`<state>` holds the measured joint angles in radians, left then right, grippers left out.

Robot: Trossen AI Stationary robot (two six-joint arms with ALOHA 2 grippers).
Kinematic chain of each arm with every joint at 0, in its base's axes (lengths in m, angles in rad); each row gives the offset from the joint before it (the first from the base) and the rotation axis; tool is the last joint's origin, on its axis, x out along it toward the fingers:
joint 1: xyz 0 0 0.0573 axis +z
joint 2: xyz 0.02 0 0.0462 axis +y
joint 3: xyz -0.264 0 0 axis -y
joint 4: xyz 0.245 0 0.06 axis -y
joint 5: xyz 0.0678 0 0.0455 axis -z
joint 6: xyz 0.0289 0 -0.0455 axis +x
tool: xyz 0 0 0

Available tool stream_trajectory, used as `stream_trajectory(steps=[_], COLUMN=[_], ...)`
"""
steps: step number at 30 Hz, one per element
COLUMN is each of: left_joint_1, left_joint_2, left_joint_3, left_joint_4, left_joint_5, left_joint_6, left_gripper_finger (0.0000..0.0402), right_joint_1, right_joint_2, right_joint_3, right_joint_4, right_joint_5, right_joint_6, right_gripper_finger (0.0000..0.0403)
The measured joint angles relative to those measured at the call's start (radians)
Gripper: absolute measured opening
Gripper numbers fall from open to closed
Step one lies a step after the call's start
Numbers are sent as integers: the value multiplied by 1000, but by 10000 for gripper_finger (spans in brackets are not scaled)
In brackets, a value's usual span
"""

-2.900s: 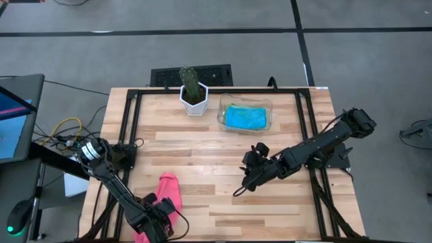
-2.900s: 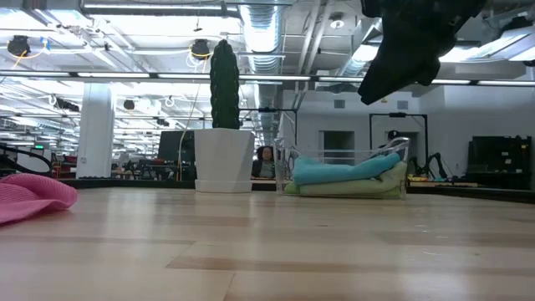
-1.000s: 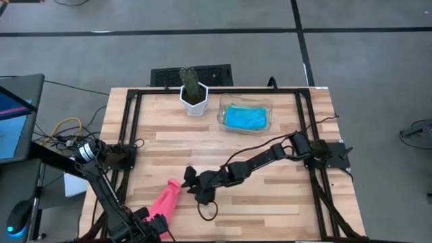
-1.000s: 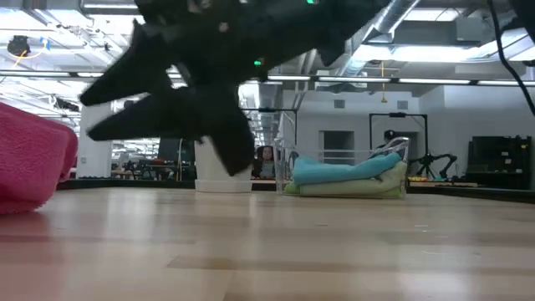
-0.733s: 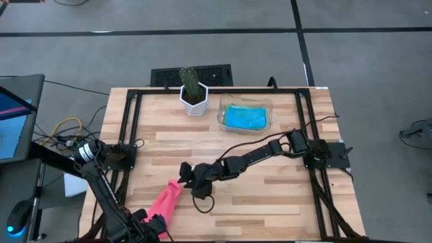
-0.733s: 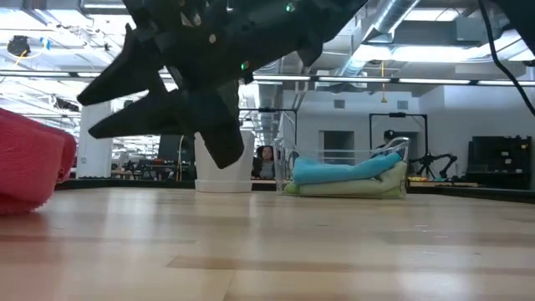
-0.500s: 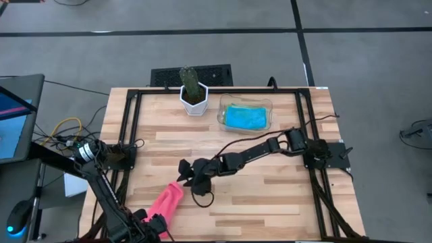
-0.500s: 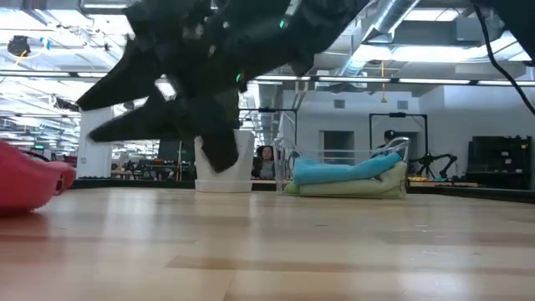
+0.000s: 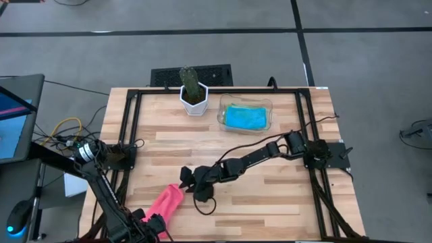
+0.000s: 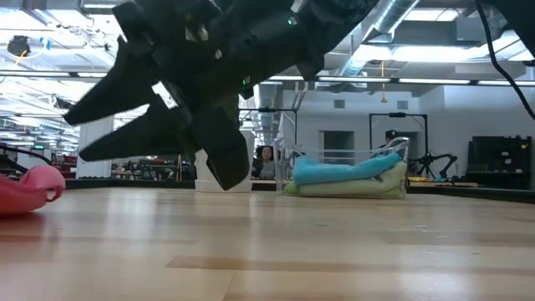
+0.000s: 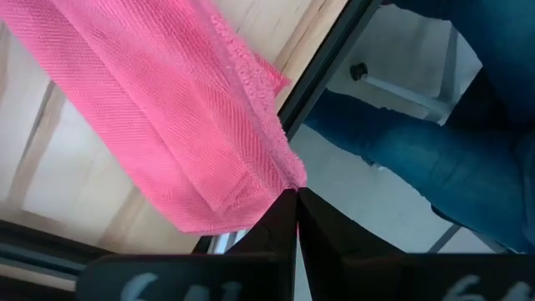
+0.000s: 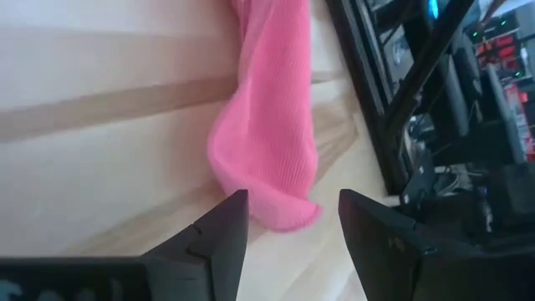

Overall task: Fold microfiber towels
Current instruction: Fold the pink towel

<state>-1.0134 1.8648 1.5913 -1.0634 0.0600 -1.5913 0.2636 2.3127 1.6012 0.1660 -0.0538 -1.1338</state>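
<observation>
A hot pink towel (image 9: 167,201) lies bunched into a long strip at the table's near left, its far end (image 10: 29,188) resting on the wood. My left gripper (image 9: 150,224) is shut on its near end at the table's front edge. My right gripper (image 9: 185,179) hovers open just above the strip's far end, one finger on either side of it (image 12: 288,221), touching nothing. A turquoise towel (image 9: 244,117) lies on a light green one (image 10: 351,189) in the clear tray (image 9: 268,108) at the back. My left gripper pinches a corner of the pink towel (image 11: 287,177) between its two fingertips, coming from above and pointing down. The cloth runs away from the fingers in a folded, several-layered strip that slopes down onto the table.
A cactus in a white pot (image 9: 194,92) stands at the back, left of the tray. Black frame rails (image 9: 132,128) run along the table's sides. A person's legs in jeans (image 11: 418,142) show beyond the near edge. Bare wood spreads across the middle and right.
The pink towel's far end, which stood tall at the left of the low view a second ago, has sunk and now lies low on the table. My left gripper keeps its hold. My right gripper stays open over that end.
</observation>
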Motion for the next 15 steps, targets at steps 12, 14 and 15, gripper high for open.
stream_trajectory(steps=[12,14,15], left_joint_1=[11,11,11], left_joint_2=[1,-1,-1], left_joint_3=[204,222,227], left_joint_4=[-237,-278,-292], left_joint_5=[-186,-197,-195], left_joint_6=[22,18,19], left_gripper_finger=[0,0,0], right_joint_1=[32,36,38], right_joint_2=[0,0,0], right_joint_3=[-2,-2,-2], right_joint_4=[-2,-4,-7], right_joint_5=[5,7,8], right_joint_6=[36,42,54], right_gripper_finger=[212,212,212])
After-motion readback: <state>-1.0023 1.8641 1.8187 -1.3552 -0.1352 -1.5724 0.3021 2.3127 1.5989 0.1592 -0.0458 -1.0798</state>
